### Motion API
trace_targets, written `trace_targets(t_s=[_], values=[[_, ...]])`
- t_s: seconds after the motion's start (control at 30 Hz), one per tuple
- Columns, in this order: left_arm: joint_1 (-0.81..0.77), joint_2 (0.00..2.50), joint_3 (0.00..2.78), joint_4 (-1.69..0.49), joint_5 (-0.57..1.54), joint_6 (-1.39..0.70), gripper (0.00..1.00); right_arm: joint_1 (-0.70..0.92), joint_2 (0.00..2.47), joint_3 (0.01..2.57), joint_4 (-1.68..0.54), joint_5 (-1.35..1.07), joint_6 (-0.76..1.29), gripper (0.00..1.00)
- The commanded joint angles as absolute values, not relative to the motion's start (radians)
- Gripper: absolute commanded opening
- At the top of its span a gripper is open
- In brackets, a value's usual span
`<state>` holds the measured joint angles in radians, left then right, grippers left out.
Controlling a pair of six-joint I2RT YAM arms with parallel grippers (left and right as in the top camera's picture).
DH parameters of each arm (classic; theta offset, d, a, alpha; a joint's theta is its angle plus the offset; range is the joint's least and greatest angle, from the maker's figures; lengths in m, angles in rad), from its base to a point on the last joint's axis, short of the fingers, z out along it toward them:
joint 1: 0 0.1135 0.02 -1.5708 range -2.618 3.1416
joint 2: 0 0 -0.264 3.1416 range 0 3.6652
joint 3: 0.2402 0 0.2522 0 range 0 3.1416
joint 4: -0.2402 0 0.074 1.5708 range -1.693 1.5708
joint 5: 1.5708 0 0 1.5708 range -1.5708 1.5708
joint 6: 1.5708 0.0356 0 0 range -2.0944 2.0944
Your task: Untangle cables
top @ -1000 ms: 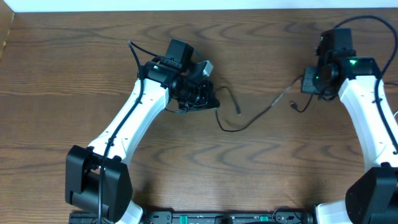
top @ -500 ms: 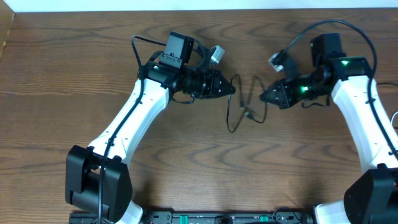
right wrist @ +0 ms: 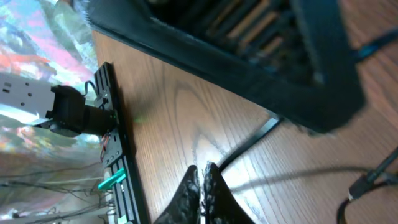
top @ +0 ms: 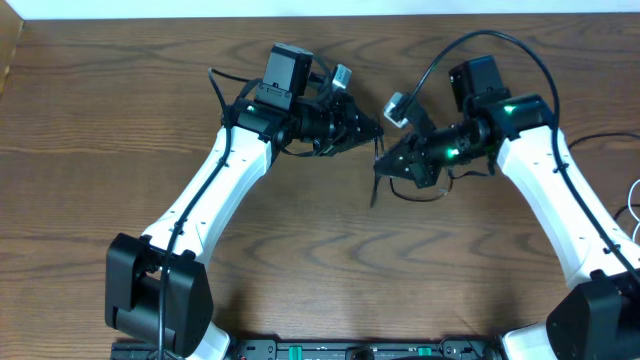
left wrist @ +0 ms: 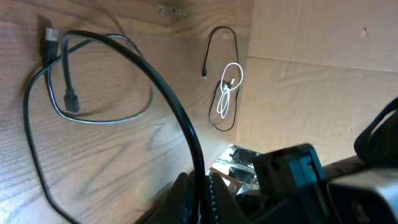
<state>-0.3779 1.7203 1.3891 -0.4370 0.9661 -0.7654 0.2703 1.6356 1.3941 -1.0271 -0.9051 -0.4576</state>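
Observation:
Over the middle of the wooden table my two grippers nearly meet. The left gripper (top: 376, 127) (left wrist: 199, 186) is shut on a thin black cable (left wrist: 155, 81), which arcs up from its fingers. That cable runs into a loose loop with two small plug ends (left wrist: 50, 36) above the wood. Just below and to the right, the right gripper (top: 382, 163) (right wrist: 204, 177) is shut, and a black cable (right wrist: 249, 146) leaves its fingertips. In the overhead view the slack cable (top: 374, 188) hangs down between both grippers and curls to the right.
A coiled white cable (left wrist: 229, 87) and another black cable (left wrist: 214, 50) lie apart near the table's right edge (top: 632, 205). The left arm's black body (right wrist: 249, 56) fills the top of the right wrist view. A black base rail (right wrist: 115, 180) runs along the front.
The right gripper has swung left from the far right toward the centre, bringing the cable end with it. The left gripper has moved right and up. The stretched cable has gone slack.

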Motion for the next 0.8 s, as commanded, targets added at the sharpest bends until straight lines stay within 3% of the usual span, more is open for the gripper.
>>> trace_targets(t_s=[0.0, 0.23, 0.33, 0.43, 0.77], values=[[-0.379, 1.723, 1.396, -0.437, 0.938, -0.781, 0.08, 0.281, 1.642, 1.398, -1.025, -0.868, -0.474, 0.09], [-0.382, 1.723, 1.395, -0.47, 0.89, -0.775, 0.08, 0.281, 1.642, 1.398, -1.037, -0.521, -0.301, 0.11], [-0.393, 1.723, 1.395, -0.469, 0.867, -0.775, 0.08, 0.281, 1.642, 1.398, -1.041, -0.564, -0.3, 0.21], [-0.406, 1.723, 1.395, -0.468, 0.851, -0.776, 0.08, 0.287, 1.642, 1.398, -1.04, -0.632, -0.3, 0.37], [-0.41, 1.723, 1.395, -0.464, 0.852, -0.942, 0.08, 0.336, 1.642, 1.398, -1.028, -0.661, -0.323, 0.4]])
